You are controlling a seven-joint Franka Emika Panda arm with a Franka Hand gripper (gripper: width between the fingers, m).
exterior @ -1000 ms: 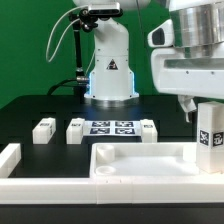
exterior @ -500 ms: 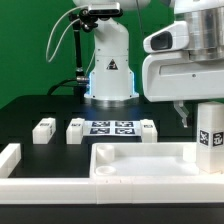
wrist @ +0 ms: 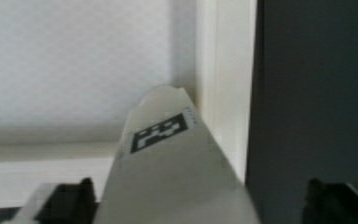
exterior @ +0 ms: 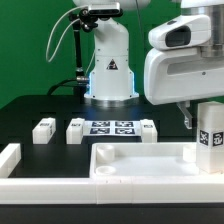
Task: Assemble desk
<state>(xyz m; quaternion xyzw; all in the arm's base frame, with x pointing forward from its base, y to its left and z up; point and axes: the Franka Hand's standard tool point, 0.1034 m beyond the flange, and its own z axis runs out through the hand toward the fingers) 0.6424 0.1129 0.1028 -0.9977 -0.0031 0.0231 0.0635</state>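
Note:
The white tabletop tray (exterior: 140, 158) lies in front with its raised rims up. One square white leg (exterior: 210, 130) stands upright at the tray's corner on the exterior view's right, its tag facing the camera. My gripper (exterior: 203, 118) hangs over this leg with the jaws apart around it. One grey finger (exterior: 185, 117) shows just beside the leg, with a small gap. In the wrist view the leg (wrist: 167, 165) runs up between my fingers (wrist: 73, 203), with dark table showing between it and the other finger. Three more legs (exterior: 43, 130) (exterior: 76, 130) (exterior: 148, 130) lie at the back.
The marker board (exterior: 110, 127) lies between the loose legs, in front of the robot base (exterior: 110, 75). A low white rail (exterior: 10, 160) borders the black table at the exterior view's left and along the front.
My hand has shifted slightly and turned a lot above the upright leg. The leg, the tray and the loose legs have not moved.

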